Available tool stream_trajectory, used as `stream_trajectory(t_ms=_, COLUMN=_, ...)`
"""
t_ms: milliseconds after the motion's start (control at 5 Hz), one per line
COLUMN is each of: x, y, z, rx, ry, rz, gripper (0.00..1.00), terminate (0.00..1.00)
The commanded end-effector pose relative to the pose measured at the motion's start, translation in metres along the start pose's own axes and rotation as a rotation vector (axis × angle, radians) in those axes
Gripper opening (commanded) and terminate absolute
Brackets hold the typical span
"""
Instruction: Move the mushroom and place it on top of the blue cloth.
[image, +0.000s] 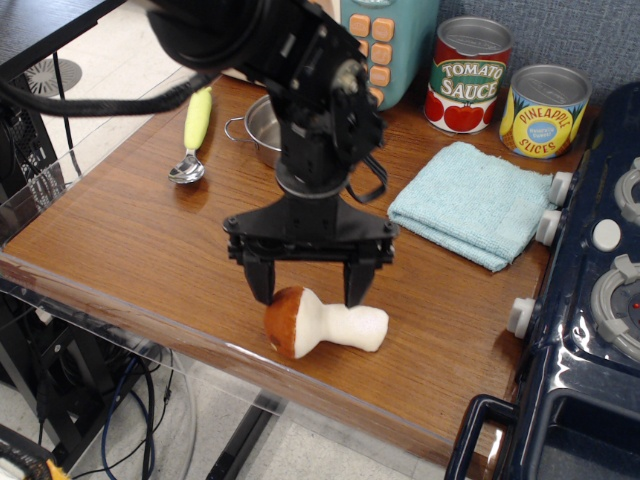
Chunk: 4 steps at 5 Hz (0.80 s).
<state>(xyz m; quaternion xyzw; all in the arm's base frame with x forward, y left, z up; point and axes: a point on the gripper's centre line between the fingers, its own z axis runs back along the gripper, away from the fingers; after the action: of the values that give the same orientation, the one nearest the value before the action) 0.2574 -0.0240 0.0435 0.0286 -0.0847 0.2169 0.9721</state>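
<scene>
The mushroom (322, 321) lies on its side near the front edge of the wooden table, brown cap to the left, white stem to the right. My gripper (309, 290) is open and hangs just above and behind it, one finger at the cap and the other over the stem. The blue cloth (470, 203) lies folded at the right, beside the toy stove, apart from the gripper.
A tomato sauce can (469, 74) and a pineapple slices can (544, 110) stand behind the cloth. A small metal pot (259, 124) sits behind the arm. A yellow-handled spoon (193, 132) lies at the left. A dark toy stove (590, 300) borders the right.
</scene>
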Motion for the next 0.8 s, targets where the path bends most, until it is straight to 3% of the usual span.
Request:
stream_trajectory(t_ms=0, x=-0.0166, y=0.0099, z=-0.0128, rx=0.069, ry=0.019, rz=0.018, gripper=1.0, terminate=0.0)
stream_trajectory(t_ms=200, x=-0.0186, y=0.0087, z=-0.0193, rx=0.092, ry=0.027, rz=0.011, gripper=0.0, terminate=0.0)
stream_trajectory(t_ms=600, x=-0.016, y=0.0055, z=-0.0123, rx=0.081, ry=0.002, rz=-0.002, gripper=0.0, terminate=0.0)
